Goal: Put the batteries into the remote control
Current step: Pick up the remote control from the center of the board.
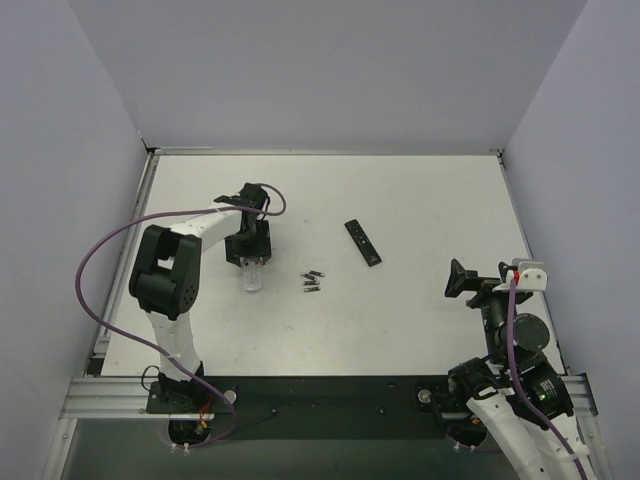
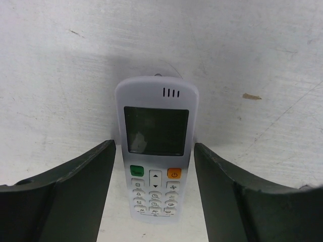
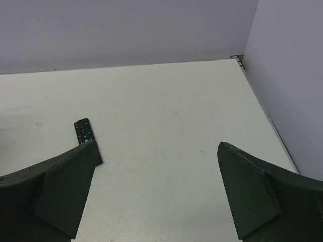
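The white remote control (image 2: 155,146) lies face up on the table, screen and orange-marked buttons showing. It also shows in the top view (image 1: 254,275). My left gripper (image 2: 154,201) is open and low over it, one finger on each side of its middle, with a narrow gap on both sides. In the top view the left gripper (image 1: 247,250) covers the remote's far end. Several small dark batteries (image 1: 313,279) lie loose on the table right of the remote. My right gripper (image 3: 156,194) is open and empty, raised at the near right (image 1: 460,280).
A slim black remote (image 1: 363,242) lies mid-table beyond the batteries; it also shows in the right wrist view (image 3: 86,132), partly behind my left finger. Grey walls enclose the table on three sides. A purple cable loops off the left arm (image 1: 100,250).
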